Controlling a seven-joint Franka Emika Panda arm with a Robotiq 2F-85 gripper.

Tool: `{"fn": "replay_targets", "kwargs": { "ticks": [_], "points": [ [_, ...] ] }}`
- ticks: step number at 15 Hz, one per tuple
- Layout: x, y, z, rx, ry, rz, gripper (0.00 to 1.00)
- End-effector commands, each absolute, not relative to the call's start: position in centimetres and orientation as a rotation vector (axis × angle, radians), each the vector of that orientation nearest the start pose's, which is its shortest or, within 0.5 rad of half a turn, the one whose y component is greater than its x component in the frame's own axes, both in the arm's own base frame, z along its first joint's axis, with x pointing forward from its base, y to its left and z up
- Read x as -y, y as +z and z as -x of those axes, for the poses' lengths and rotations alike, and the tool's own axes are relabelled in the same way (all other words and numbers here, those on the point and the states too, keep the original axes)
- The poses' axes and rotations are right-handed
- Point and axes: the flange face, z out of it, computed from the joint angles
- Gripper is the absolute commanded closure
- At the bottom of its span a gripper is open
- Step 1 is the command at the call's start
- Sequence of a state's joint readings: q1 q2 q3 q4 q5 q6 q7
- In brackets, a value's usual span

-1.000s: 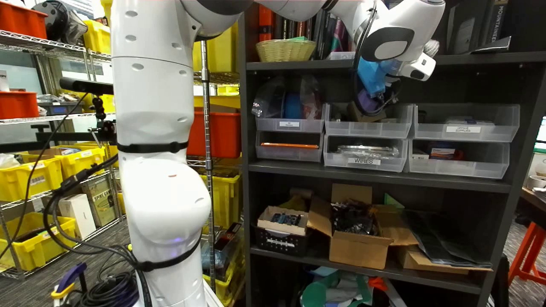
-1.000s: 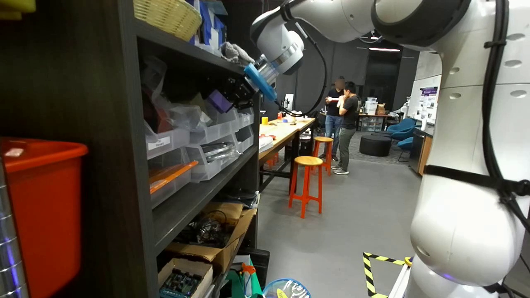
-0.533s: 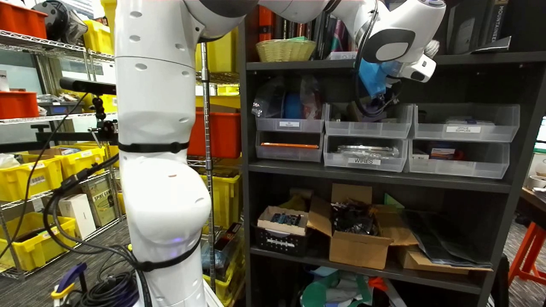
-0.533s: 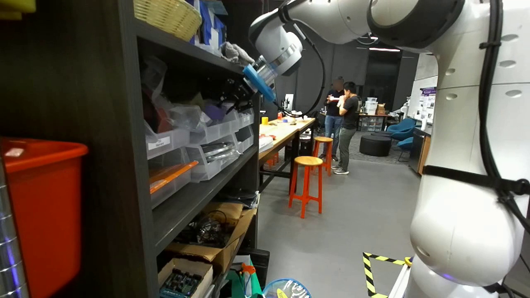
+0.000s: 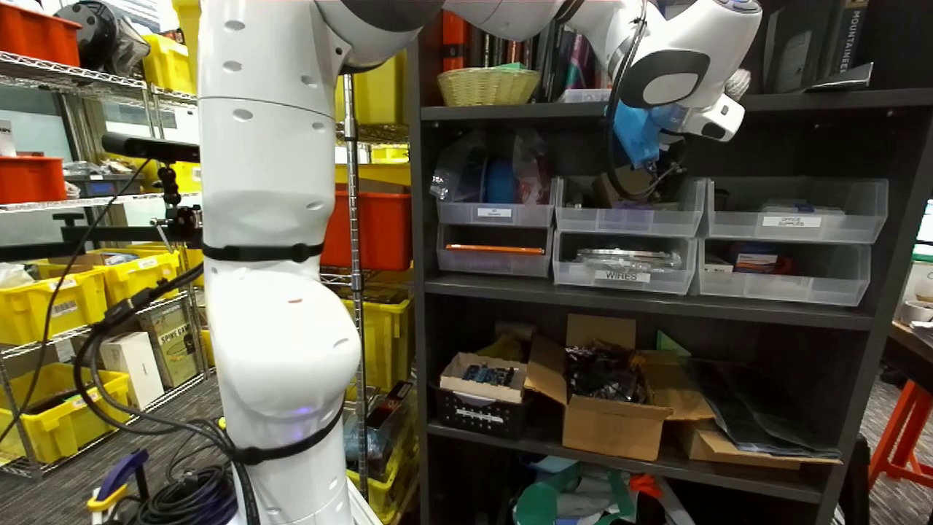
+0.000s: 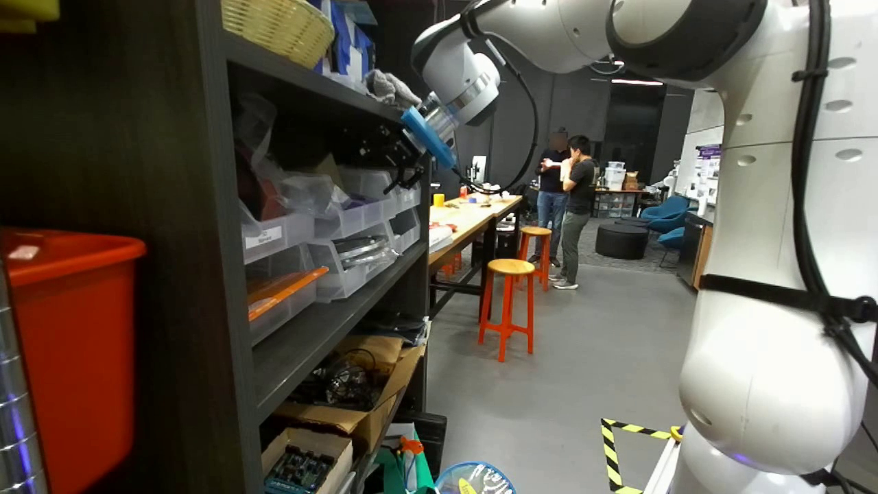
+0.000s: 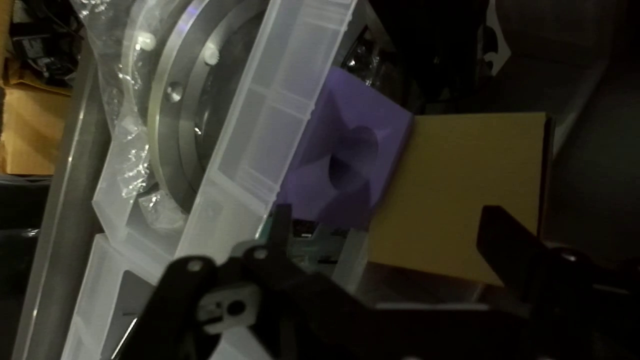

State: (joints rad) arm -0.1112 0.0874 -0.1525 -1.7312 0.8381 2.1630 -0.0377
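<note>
Purple and hollowed, the block raised at the black fingers a second ago now lies in the translucent plastic bin; the fingers stand apart above the bin, which also holds a brown cardboard box, with a dark shelf board overhead.

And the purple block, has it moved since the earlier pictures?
Yes, downward: the purple block has dropped relative to the upper middle bin in both exterior views, and now lies inside it.

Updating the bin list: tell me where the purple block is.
The purple block lies in the upper middle clear bin; in the wrist view it is near centre, with the bin's front wall at left and a brown box at right.
</note>
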Motion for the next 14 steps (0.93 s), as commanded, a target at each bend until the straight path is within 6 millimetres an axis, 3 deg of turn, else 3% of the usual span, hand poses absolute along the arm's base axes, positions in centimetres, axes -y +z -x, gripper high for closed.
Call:
{"fn": "replay_targets", "kwargs": {
  "ticks": [1, 8, 14],
  "points": [
    [13.3, 57.4, -60.5, -0.688, -0.540, 2.261, 0.00],
    [15.0, 57.3, -56.9, -0.687, -0.552, 2.245, 0.00],
    [17.2, 56.5, -51.4, -0.699, -0.584, 2.229, 0.00]
  ]
}}
